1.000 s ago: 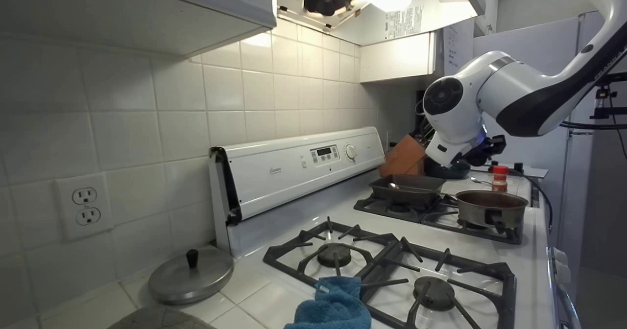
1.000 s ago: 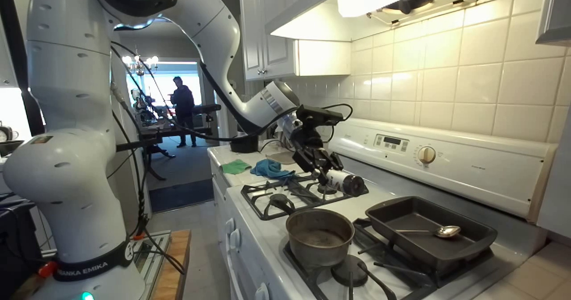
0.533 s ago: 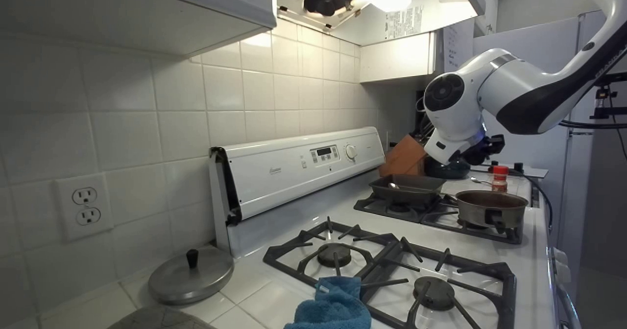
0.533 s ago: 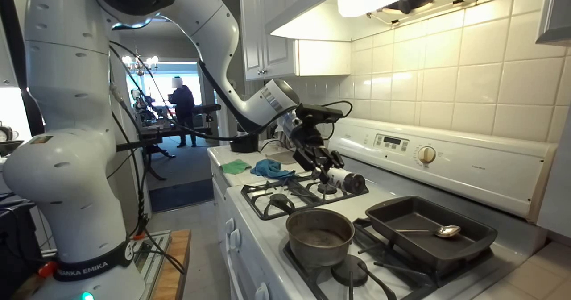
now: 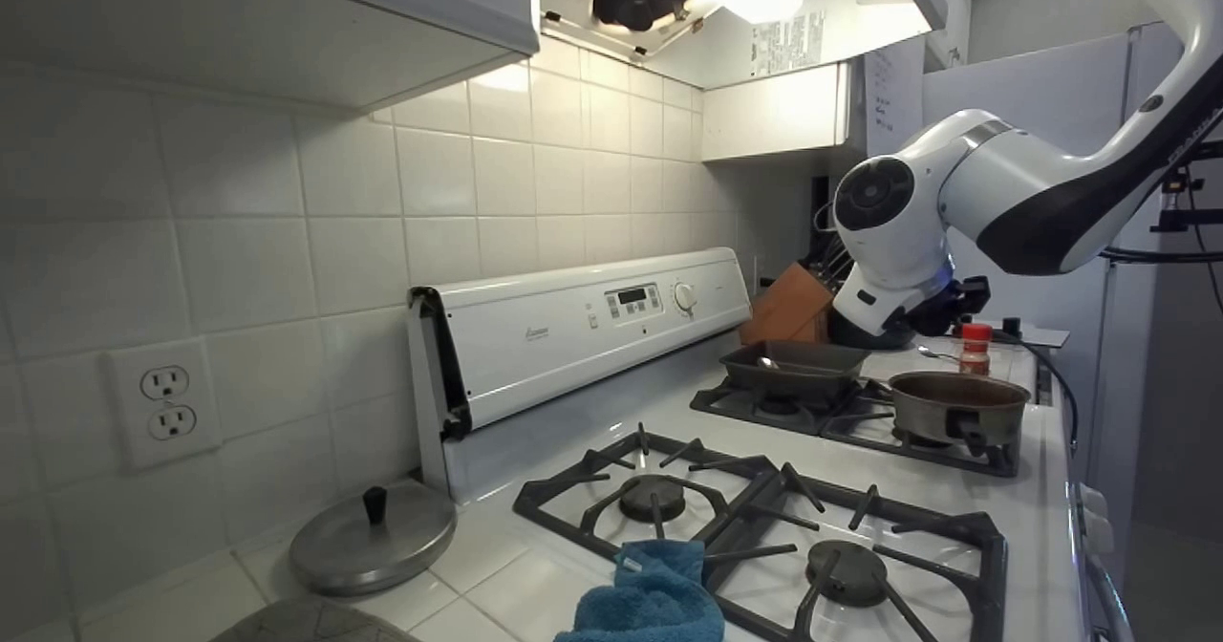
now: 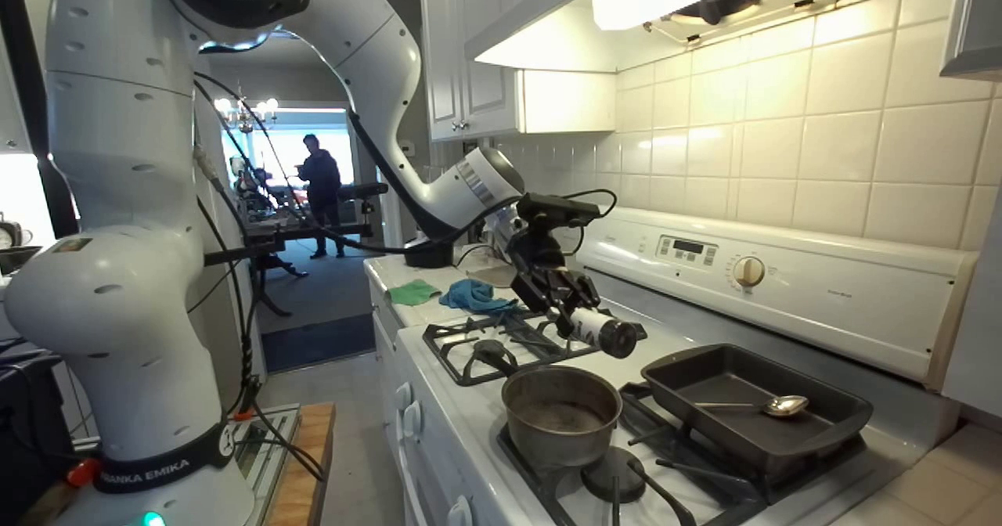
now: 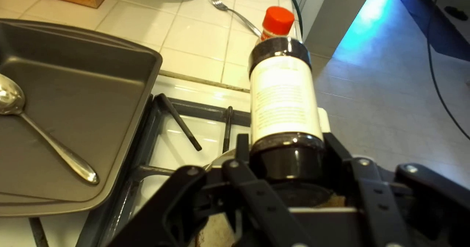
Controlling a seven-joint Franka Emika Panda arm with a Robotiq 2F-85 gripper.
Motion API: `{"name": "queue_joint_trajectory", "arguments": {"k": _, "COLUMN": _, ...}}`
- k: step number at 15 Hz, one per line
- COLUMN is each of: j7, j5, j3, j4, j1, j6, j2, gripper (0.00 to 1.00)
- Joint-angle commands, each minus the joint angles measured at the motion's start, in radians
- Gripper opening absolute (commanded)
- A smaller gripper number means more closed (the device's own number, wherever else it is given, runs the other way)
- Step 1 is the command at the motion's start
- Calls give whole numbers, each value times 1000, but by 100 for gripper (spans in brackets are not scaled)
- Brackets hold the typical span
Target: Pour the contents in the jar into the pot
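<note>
The jar [image 6: 596,329] has a white label and dark ends. My gripper [image 6: 570,318] is shut on one dark end of it, with a finger on each side in the wrist view [image 7: 288,155]. There the jar [image 7: 284,100] points away from me. In an exterior view it lies nearly sideways, its free dark end tipped slightly down. The metal pot [image 6: 560,440] stands on a front burner, just below the jar in that picture; it also shows in an exterior view [image 5: 941,417]. In the wrist view my fingers hide most of the pot. The jar's contents cannot be seen.
A dark baking pan [image 6: 751,416] with a spoon [image 6: 785,406] sits beside the pot. A red-capped bottle [image 5: 975,351] stands on the counter past the pot, near a fork [image 7: 235,11]. The pot's handle [image 6: 495,355] sticks out. A range hood [image 6: 564,25] hangs above.
Over the last second my arm rises very slightly, then lowers. The jar goes down with it by a small amount and stays in my grip. Pot and pan have not moved.
</note>
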Motion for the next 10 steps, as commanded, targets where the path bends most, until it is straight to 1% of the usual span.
{"name": "queue_joint_trajectory", "arguments": {"k": 1, "j7": 5, "j5": 13, "j3": 4, "j4": -48, "j1": 0, "j6": -31, "j2": -74, "gripper": 25}}
{"name": "queue_joint_trajectory", "arguments": {"k": 6, "j7": -2, "j5": 34, "j3": -1, "j4": -60, "j1": -9, "j6": 31, "j2": -26, "gripper": 25}}
{"name": "queue_joint_trajectory", "arguments": {"k": 8, "j7": 5, "j5": 37, "j3": -2, "j4": -77, "j1": -11, "j6": 24, "j2": -41, "gripper": 25}}
{"name": "queue_joint_trajectory", "arguments": {"k": 10, "j7": 20, "j5": 28, "j3": -2, "j4": -94, "j1": -7, "j6": -9, "j2": -78, "gripper": 25}}
